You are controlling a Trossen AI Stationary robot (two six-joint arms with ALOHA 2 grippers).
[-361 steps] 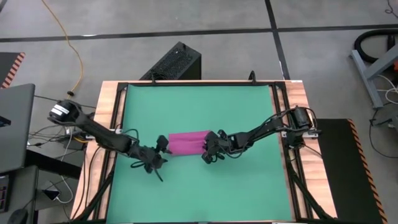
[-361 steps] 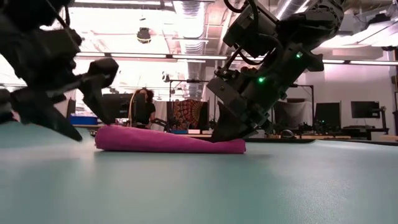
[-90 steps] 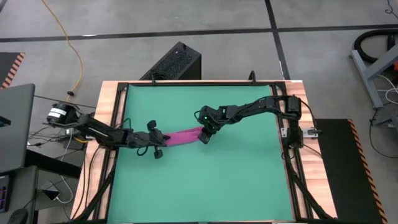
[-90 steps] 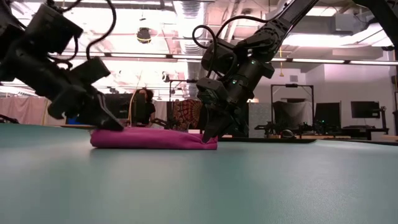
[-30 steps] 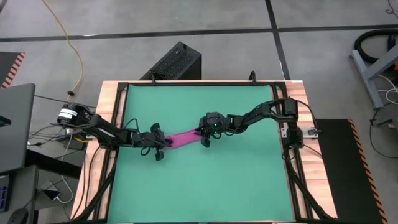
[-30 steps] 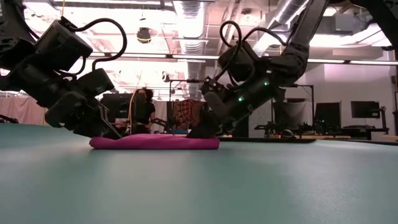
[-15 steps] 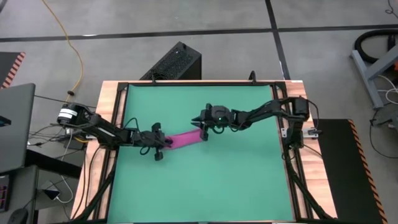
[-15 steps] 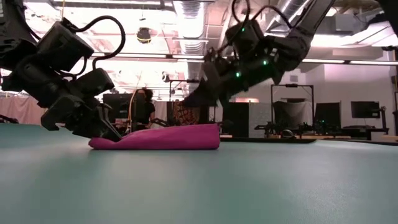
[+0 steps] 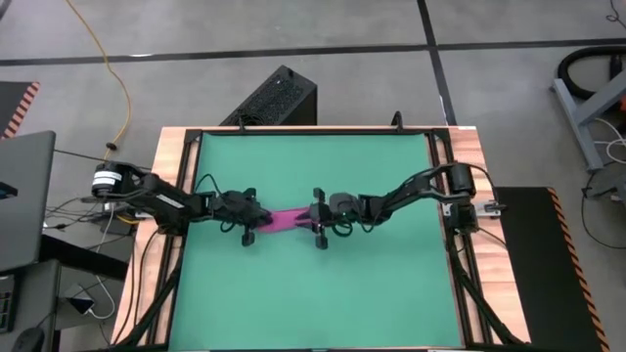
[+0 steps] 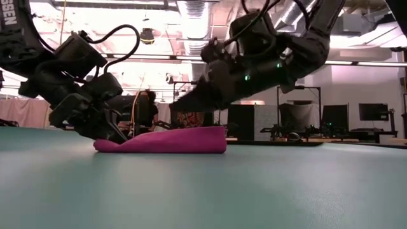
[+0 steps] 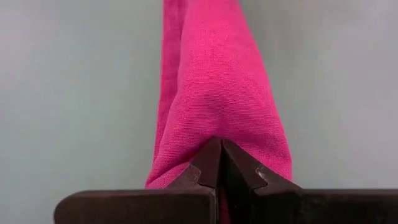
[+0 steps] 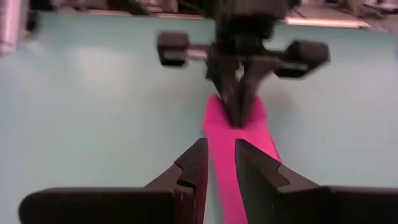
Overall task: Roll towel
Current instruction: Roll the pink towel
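The magenta towel [image 9: 284,219] lies as a narrow strip on the green mat [image 9: 313,303], near the middle. In the low view the towel [image 10: 165,141] stands taller at its right end and tapers toward its left end. My left gripper [image 9: 252,219] is shut on the left end. My right gripper [image 9: 309,217] reaches level from the right, its fingers a little apart. In the low view my right gripper [image 10: 175,105] hangs above the towel without touching it. In the right wrist view the towel [image 12: 233,134] shows in the gap between the fingers. My left gripper pinches the towel's left end [image 11: 217,127] between its two shut fingers [image 11: 205,163]. They come from the table's left, slanting down and lying along the strip. The cloth bulges as a folded ridge just ahead of the tips. The towel rests on the mat.
A black frame [image 9: 176,196] borders the mat on all sides. A black box [image 9: 279,98] sits on the floor beyond the far edge, and a laptop [image 9: 24,196] stands off the left side. A person [image 10: 147,108] shows far back in the room.
My right gripper has risen off the towel's right end, swung toward the far edge, then come back over the strip, turned level and pointing left. The towel's right end now stands taller than before. My left gripper has closed on its left end.
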